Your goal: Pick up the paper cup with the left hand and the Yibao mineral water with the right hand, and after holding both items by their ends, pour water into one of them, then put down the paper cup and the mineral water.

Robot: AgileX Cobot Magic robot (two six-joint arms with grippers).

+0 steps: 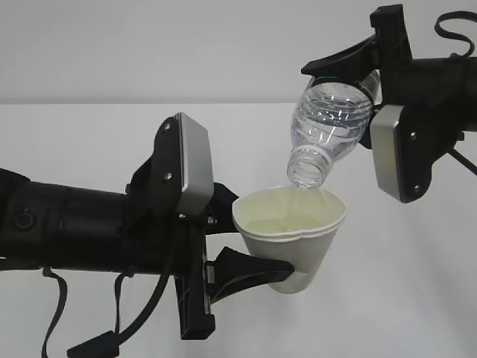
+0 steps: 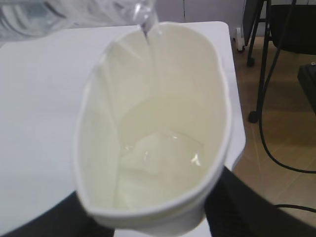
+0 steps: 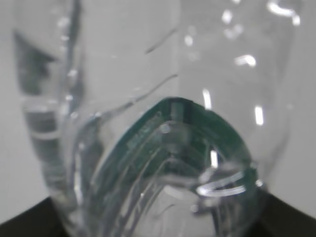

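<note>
the cup (image 1: 292,237) is pinched between the jaws of the left gripper (image 1: 250,242) and held above the table (image 1: 89,142), its rim squeezed out of round. the bottle (image 1: 328,127) is clamped by the right gripper (image 1: 358,86) and tilted neck down just over the cup. water (image 2: 158,163) is seen pooled inside the cup.

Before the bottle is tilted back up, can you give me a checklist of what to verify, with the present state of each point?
1. Left gripper clamps the paper cup: ok.
2. Cup rim is round: not ok, squeezed into an oval.
3. Right gripper holds the Yibao mineral water: ok.
4. Bottle mouth is above the cup opening: ok.
5. Water lands in the cup: ok.
6. Spill on the table: cannot tell.
</note>
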